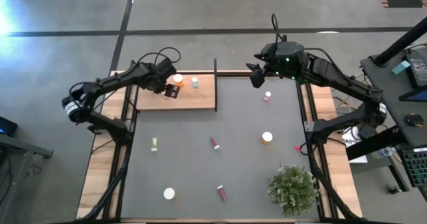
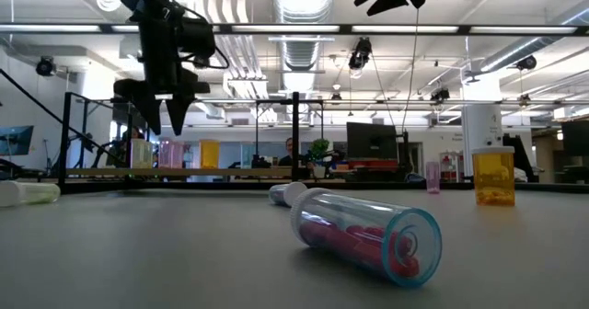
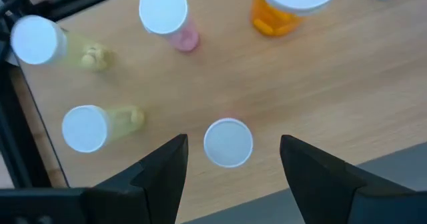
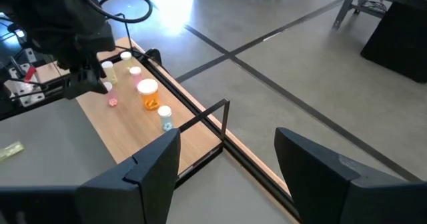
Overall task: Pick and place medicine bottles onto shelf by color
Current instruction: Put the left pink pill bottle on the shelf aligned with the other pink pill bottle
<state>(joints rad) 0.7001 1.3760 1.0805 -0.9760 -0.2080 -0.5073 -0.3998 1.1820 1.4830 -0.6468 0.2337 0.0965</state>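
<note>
Several medicine bottles already stand on the shelf (image 1: 190, 94): in the left wrist view two yellow-green bottles (image 3: 85, 127), a pink bottle (image 3: 165, 13), an orange bottle (image 3: 287, 4) and a white-capped bottle (image 3: 228, 143) whose body colour cannot be made out from above, with a bluish one at the frame edge. Work remains — in the high view the dark counter (image 1: 240, 151) still carries a yellow-green bottle (image 1: 154, 144), a red bottle (image 1: 215, 143) near the centre, an orange bottle (image 1: 267, 138), a pink bottle (image 1: 267, 96) toward the right arm, a white-capped bottle (image 1: 169, 193), another red bottle (image 1: 221, 193) lying on its side near the front edge, and possibly a small red item at the right edge, though that is too small to confirm. The left end effector (image 3: 230, 161) hangs over the shelf with its jaws spread and empty — the white-capped bottle stands upright directly between and below the fingers, untouched as far as can be seen. The right end effector (image 1: 256, 77) waits raised over the far right part of the counter, released and holding nothing, with the pink bottle just beside it. A bushy green plant (image 1: 292, 189) occupies the near right corner.
</note>
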